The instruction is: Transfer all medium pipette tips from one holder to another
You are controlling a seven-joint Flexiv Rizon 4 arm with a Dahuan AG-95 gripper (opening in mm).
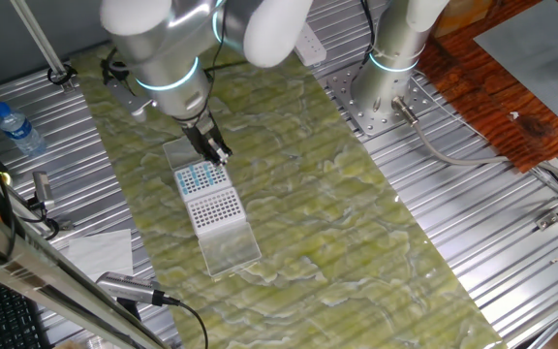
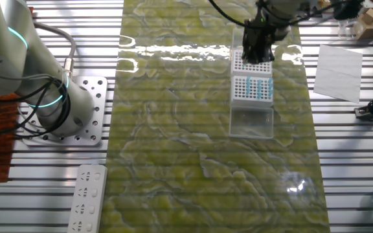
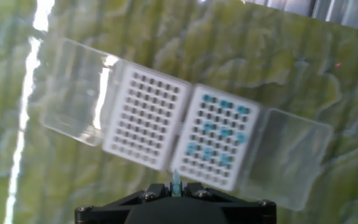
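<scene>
On the green-yellow mat [image 1: 356,233], with bare mat on every side, two white racks sit side by side; the gripper [image 3: 176,185], jaws clamped on one blue tip, hovers over them, the other medium pipette tips [image 3: 219,134] scattered across one rack.

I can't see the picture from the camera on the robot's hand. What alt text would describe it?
Two white racks sit side by side on a green marbled mat, clear lids open outward. The right rack holds scattered blue pipette tips; the gripper holds one blue tip.
</scene>
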